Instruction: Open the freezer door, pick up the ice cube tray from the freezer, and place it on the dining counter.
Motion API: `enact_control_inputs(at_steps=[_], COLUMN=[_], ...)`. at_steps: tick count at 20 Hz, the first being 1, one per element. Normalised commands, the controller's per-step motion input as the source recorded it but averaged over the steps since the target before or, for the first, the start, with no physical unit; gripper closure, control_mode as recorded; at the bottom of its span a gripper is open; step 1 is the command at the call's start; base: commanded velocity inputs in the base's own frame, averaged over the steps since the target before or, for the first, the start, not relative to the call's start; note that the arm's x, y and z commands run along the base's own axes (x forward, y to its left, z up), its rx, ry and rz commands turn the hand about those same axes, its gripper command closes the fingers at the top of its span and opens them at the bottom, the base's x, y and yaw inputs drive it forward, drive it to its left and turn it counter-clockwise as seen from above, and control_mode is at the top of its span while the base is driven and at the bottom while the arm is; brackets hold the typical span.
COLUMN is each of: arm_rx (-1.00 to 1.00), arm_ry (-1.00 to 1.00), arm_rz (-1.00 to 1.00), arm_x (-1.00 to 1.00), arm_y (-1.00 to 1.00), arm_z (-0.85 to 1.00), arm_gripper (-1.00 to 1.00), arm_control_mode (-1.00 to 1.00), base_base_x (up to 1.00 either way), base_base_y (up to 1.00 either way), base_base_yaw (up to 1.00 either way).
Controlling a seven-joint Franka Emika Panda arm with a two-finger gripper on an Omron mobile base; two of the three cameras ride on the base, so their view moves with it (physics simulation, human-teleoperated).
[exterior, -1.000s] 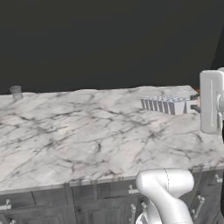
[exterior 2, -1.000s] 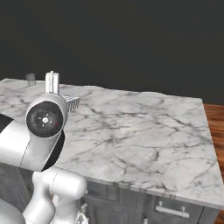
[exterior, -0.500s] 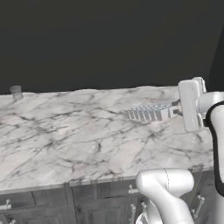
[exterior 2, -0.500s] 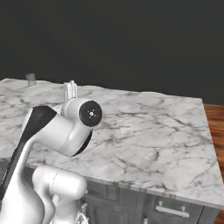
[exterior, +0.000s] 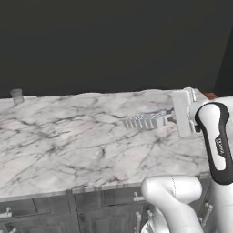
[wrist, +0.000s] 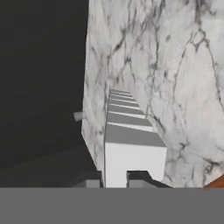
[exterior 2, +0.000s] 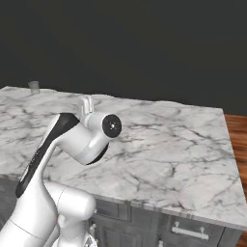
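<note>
The ice cube tray [exterior: 145, 121] hangs level just above the dining counter [exterior: 68, 145], near its right end. My gripper [exterior: 171, 119] is shut on the tray's right end. In the hand view the tray [wrist: 131, 140] reaches away from the gripper [wrist: 116, 178], its pale cell side walls facing the camera, with the marble of the dining counter [wrist: 175, 65] beyond it. In the right base view my own arm hides the tray above the dining counter [exterior 2: 169, 149]. The freezer door is out of view.
A small grey cup [exterior: 17, 95] stands at the counter's far left corner, also seen as the cup [exterior 2: 34, 87] and the cup [wrist: 78, 116]. Dark cabinet fronts [exterior: 91, 207] run below the slab. A dark wall lies behind. Wooden floor [exterior 2: 239, 140] shows past the right end.
The arm has swung left with the tray in its grip, carrying it from the counter's right edge further in over the marble. The jaws stayed shut.
</note>
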Motion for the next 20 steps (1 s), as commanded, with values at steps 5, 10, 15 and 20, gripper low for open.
enact_control_inputs(at_steps=[5, 10, 15, 20], arm_rx=[-0.01, -0.06, -0.01, 0.0], arm_ry=[0.0, 0.0, 0.04, 0.1], arm_rz=[0.04, 0.05, 0.05, 0.05], arm_x=[0.45, 0.48, 0.5, 0.51], arm_y=[0.12, 0.14, 0.11, 0.01], arm_z=[-0.62, -0.7, -0.64, -0.55], arm_gripper=[1.0, 1.0, 1.0, 1.0], arm_control_mode=[-1.0, -1.0, -1.0, -1.0], base_base_x=[0.0, 0.0, 0.0, 0.0], base_base_y=[0.0, 0.0, 0.0, 0.0], base_base_yaw=[0.0, 0.0, 0.0, 0.0])
